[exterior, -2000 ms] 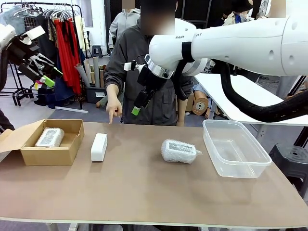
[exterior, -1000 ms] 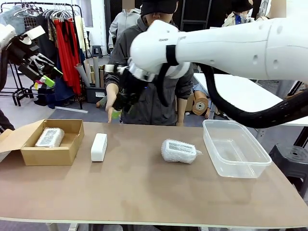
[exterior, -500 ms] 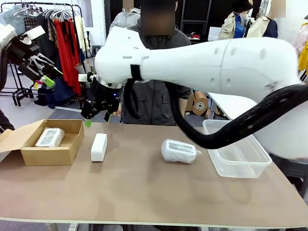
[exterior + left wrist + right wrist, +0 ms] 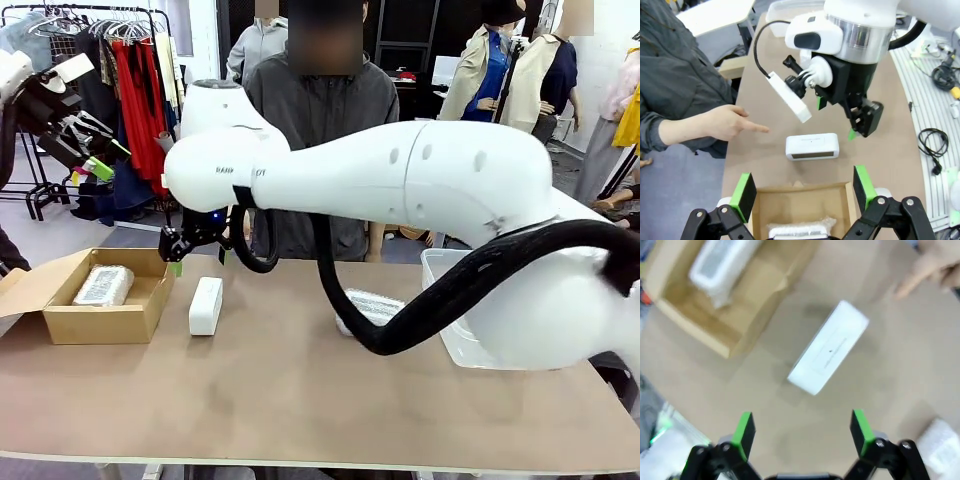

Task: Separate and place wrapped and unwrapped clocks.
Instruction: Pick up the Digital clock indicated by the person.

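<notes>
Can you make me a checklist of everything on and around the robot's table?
Surface: brown table, flat and plain.
Job's things: white clock on the table; wrapped clock inside the cardboard box; second wrapped clock beside the clear tub.
Clutter: nothing seen.
Grippers: right gripper open, above the white clock; left gripper open, raised at the table's left end.
Cables: black hose on the right arm, partly covering the second wrapped clock.
Surroundings: person's hand pointing near the white clock; clothes rack behind.

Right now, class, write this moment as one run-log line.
right gripper: open, above bare white clock | left gripper: open, raised | cardboard box: holds one wrapped clock | person's hand: pointing
</notes>
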Controlling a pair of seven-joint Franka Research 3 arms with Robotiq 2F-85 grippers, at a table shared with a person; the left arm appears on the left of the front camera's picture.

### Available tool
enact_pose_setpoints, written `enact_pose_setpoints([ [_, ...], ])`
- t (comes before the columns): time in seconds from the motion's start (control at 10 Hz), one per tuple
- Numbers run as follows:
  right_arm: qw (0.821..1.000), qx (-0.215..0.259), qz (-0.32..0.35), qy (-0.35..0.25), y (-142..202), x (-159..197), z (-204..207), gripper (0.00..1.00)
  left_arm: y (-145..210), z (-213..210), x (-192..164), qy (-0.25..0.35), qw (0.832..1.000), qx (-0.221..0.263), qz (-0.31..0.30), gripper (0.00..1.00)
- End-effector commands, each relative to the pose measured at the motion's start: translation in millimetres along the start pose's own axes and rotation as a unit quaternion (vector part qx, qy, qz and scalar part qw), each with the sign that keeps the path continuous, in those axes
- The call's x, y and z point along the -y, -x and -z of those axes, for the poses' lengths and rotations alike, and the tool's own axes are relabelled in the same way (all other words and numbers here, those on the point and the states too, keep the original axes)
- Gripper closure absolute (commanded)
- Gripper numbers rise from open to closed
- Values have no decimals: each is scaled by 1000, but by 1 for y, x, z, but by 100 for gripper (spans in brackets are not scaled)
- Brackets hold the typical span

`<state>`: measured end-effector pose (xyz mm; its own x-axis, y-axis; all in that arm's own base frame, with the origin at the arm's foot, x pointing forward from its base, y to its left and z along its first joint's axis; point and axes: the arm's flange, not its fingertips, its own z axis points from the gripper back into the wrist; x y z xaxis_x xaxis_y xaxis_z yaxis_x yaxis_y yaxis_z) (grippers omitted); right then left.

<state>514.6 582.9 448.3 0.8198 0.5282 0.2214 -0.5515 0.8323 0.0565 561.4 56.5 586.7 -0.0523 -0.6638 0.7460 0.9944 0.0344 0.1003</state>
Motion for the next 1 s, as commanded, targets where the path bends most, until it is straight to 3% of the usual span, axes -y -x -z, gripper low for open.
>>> enact_pose_setpoints([
  [0.0, 998, 0, 56, 16, -25, -4, 11, 0, 0, -1, 2, 1, 1000, 1, 8, 0],
  [0.3, 995, 34, 96, -14, -47, 16, 38, 0, 0, -1, 2, 1, 1000, 1, 8, 0],
  [0.4, 996, 29, 81, -12, -51, 22, 42, 0, 0, -1, 2, 1, 1000, 1, 8, 0],
  [0.5, 998, 17, 69, -3, -19, 20, 38, 0, 0, -1, 2, 1, 1000, 1, 8, 0],
  [0.9, 997, 20, 71, -6, -23, 22, 45, 0, 0, -1, 2, 1, 1000, 1, 8, 0],
])
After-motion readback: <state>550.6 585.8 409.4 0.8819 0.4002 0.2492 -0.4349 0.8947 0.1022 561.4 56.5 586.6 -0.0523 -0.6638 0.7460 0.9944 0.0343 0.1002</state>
